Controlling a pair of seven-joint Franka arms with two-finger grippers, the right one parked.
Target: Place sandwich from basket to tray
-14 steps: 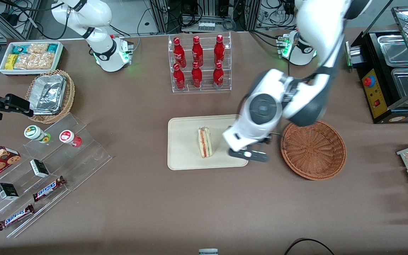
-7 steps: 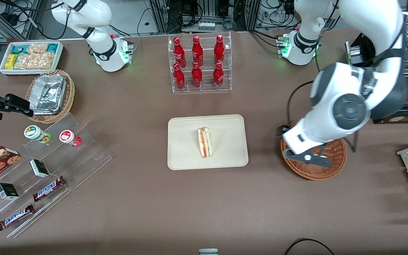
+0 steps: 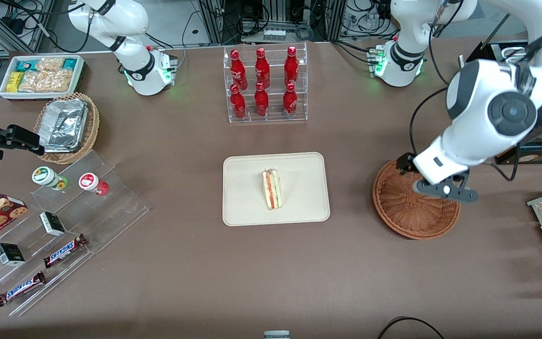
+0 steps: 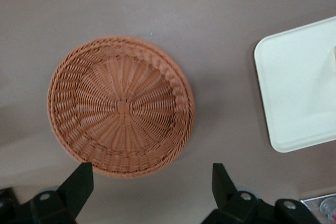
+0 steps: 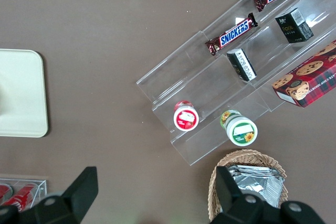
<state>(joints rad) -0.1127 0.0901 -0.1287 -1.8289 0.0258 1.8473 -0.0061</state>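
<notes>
The triangular tan-bread sandwich (image 3: 271, 189) is seen lying on the flat cream rectangular tray (image 3: 243, 207). At three o'clock from the tray, the left arm's gripper (image 3: 444, 190) is held above the round reddish-brown wicker basket (image 3: 405, 214), fingers (image 4: 79, 184) spread apart and holding nothing.

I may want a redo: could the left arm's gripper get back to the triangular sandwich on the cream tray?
Probably yes. The gripper hangs open above the reddish-brown wicker basket, and the sandwich lies uncovered on the tray, with only bare table between.
</notes>
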